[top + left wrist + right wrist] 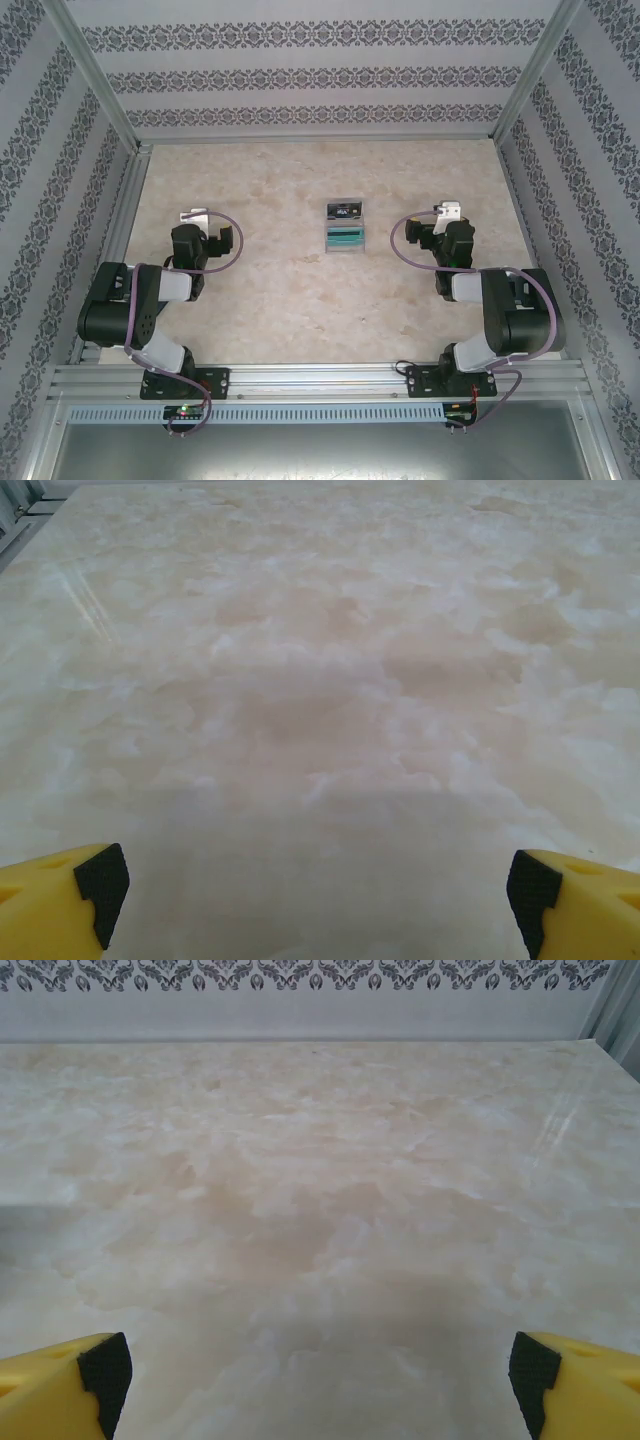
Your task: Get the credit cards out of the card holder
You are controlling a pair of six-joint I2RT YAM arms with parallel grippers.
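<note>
Centrally, rectangular card holder (346, 228) rests on marbled table (280, 300).

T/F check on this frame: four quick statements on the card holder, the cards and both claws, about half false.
1. The card holder lies open on the table, between the two arms. True.
2. The left claw is shut on a card. False: it is open and holds nothing.
3. The right claw is open over bare table. True.
4. The teal card lies loose beside the right arm. False: it sits in the card holder's near half.
</note>
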